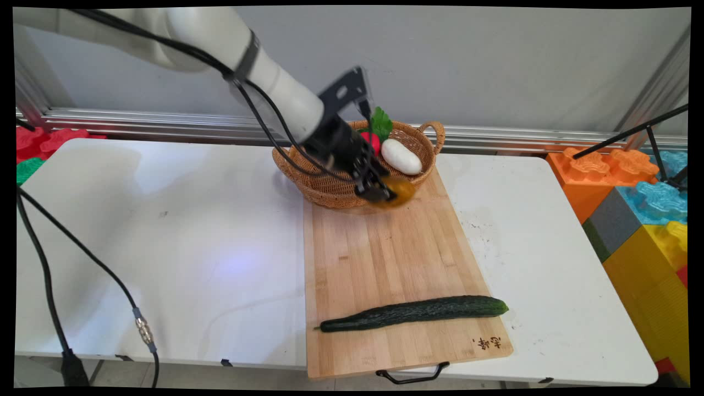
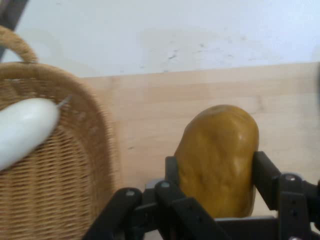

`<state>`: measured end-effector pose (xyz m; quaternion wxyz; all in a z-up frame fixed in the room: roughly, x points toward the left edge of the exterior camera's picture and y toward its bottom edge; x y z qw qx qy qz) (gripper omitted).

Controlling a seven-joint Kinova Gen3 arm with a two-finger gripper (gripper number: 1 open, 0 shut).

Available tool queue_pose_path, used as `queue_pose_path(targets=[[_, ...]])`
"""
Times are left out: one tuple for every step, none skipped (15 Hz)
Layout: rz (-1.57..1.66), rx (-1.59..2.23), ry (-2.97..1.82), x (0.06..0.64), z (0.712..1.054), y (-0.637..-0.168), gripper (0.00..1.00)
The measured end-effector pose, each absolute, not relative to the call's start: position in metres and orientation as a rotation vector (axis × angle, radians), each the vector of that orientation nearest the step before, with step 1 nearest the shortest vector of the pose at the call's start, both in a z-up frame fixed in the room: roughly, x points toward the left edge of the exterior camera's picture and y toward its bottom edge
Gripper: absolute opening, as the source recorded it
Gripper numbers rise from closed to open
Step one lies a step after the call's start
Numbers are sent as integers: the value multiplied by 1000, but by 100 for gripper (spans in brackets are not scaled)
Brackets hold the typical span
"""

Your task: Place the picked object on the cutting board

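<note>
Main view, reading from the left with the wooden cutting board (image 1: 396,264) as the landmark: well left of the board, black cables (image 1: 49,264) hang down over the white table (image 1: 165,231), and red and green foam pieces (image 1: 33,148) lie past the table's far left corner. Above the board's far left corner the white arm (image 1: 275,82) slants down to the black gripper (image 1: 385,193), which hovers just over the board's far edge, clamped on a brownish-yellow potato (image 1: 401,192). Behind it, a wicker basket (image 1: 330,187) rests on the far end of the board, overhanging the board's left edge. Inside it lie a white oblong vegetable (image 1: 401,157) and a red item with a green leaf (image 1: 377,132). Near the board's front edge a long dark green cucumber (image 1: 412,313) lies crosswise, its right tip reaching just past the board's right edge. A black handle (image 1: 412,375) sticks out under the board's front edge. Well to the right of the board, big orange, blue, grey and yellow blocks (image 1: 643,220) are stacked beside the table.

Hand view: the basket (image 2: 60,170) fills the left side with the white vegetable (image 2: 25,130) in it; right of it, over the board (image 2: 160,120), the two fingers (image 2: 265,175) press on either side of the potato (image 2: 217,160).
</note>
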<state>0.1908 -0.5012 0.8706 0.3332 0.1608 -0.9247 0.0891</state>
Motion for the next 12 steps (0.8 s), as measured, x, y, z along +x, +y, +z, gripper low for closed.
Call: queue_pose_path(targets=[[211,428,-2414,184,863,-497,0],[192,435,-2412,176,854,-494,0],[176,445,-2410,169,844,-491,0],[166,453,-2409,164,835,-490,0],[160,458,-2408,161,829,-489,0],[153,467,-2408,156,821,-489,0],[149,471,-2408,154,816,-489,0],[143,478,-2408,150,808,-489,0],[141,481,-2408,148,805,-489,0],[135,488,-2408,145,797,-489,0],[132,491,-2407,142,794,-489,0],[127,495,-2405,139,789,-489,0]])
